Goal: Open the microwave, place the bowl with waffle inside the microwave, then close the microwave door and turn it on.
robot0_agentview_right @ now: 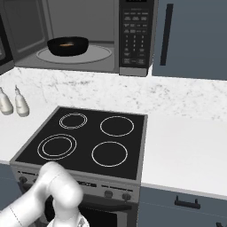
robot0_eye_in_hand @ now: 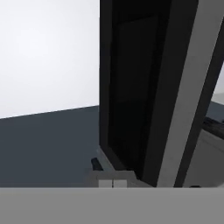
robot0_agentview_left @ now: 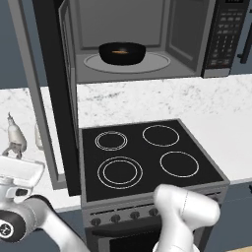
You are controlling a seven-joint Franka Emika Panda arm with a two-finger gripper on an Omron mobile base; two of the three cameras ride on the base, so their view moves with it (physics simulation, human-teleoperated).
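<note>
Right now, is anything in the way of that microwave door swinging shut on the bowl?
Nothing visible blocks it. The microwave door stands wide open at the left, the bowl with the waffle sits well inside on the turntable, and the stovetop lies below the opening. The shut gripper is close against the door.

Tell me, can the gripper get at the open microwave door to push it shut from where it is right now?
Probably yes. The gripper, shut and empty, sits close beside the microwave door, whose dark glass and grey frame loom just ahead in the hand view. The door stands swung wide, and nothing lies between them. Whether they touch, I cannot tell.
</note>
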